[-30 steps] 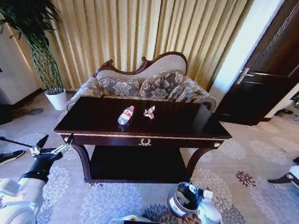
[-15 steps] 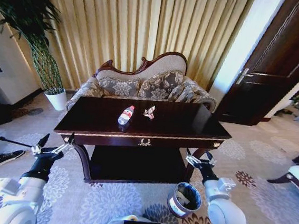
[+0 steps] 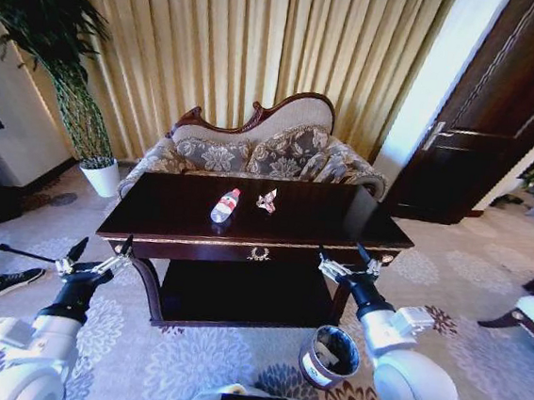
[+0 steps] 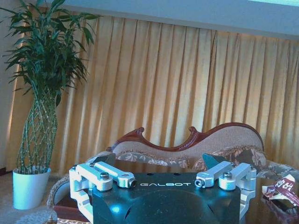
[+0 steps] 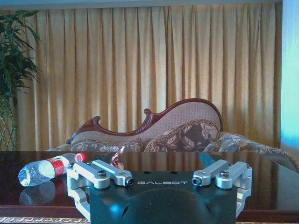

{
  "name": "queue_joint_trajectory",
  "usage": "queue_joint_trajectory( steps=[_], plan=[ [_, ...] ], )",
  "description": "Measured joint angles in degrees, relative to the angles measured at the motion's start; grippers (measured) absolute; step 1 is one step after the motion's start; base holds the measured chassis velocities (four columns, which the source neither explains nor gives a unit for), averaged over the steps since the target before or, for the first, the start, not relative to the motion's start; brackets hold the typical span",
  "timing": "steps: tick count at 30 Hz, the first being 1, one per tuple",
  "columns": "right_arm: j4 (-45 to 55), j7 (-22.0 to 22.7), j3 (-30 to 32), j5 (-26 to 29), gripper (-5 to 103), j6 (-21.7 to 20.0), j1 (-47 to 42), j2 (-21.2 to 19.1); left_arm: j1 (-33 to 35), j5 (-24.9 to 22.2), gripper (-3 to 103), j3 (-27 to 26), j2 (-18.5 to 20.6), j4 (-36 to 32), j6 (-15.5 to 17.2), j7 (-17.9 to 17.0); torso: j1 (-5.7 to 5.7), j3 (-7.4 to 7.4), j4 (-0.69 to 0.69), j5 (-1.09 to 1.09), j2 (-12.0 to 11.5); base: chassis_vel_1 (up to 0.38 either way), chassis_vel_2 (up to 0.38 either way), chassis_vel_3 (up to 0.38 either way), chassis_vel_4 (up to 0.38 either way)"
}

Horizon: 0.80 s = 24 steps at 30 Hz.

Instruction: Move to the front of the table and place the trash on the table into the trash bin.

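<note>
With the left gripper [image 3: 97, 261] spread wide and empty by the table [image 3: 340, 231] corner, the bottle [image 3: 225, 205] and wrapper scrap [image 3: 267, 200] sit mid-table, and the right gripper [image 3: 345, 261], also wide, risks clipping the front edge above the trash bin [image 3: 330, 355].

The right gripper [image 3: 346, 262] has risen from beside the trash bin [image 3: 330, 355] to the table [image 3: 274, 222] front edge
</note>
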Motion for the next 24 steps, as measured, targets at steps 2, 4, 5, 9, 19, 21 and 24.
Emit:
queue_joint_trajectory(
  steps=[2,4,5,9,19,21,24],
  plan=[
    [-0.34,-0.01,0.00,0.05,100,0.00,0.12,-0.05,-0.01,0.01,100,-0.01,-0.02,0.00,0.03,0.00,0.00,0.00,0.00,0.00,0.00,0.000,0.000,0.000,0.000],
    [-0.47,-0.01,-0.01,0.06,100,0.00,0.14,-0.07,-0.01,0.03,100,-0.01,-0.05,0.00,0.09,0.00,0.00,0.00,0.00,0.00,0.00,-0.027,0.024,0.016,-0.014],
    [-0.67,-0.02,0.00,0.07,100,0.03,0.13,-0.08,-0.01,0.11,100,-0.02,-0.07,0.00,0.33,0.00,-0.01,0.00,0.00,0.01,0.00,-0.053,0.068,0.065,-0.072],
    [-0.94,-0.02,0.03,0.07,100,0.17,0.03,-0.06,-0.03,1.43,100,-0.27,-0.08,0.00,1.02,-0.04,-0.01,-0.01,-0.01,0.00,0.01,-0.089,0.086,0.105,-0.118],
    [-1.90,-0.05,0.12,-0.05,100,0.43,0.47,-0.08,-0.33,5.78,100,-1.60,0.21,0.00,3.35,-0.45,0.03,0.02,0.01,0.00,-0.03,-0.147,0.160,0.148,-0.153],
    [-1.96,-0.07,0.12,-0.16,100,0.43,0.46,-0.10,-0.37,5.77,100,-1.55,0.23,0.00,3.36,-0.51,0.04,0.03,0.00,0.01,-0.03,-0.074,0.087,0.092,-0.110],
    [-2.14,-0.10,-0.15,0.00,100,0.16,0.50,-0.57,-0.42,5.71,100,-1.47,0.23,0.00,3.36,-0.58,0.02,0.01,-0.01,-0.01,-0.02,-0.025,0.006,0.020,-0.022]
  ],
)
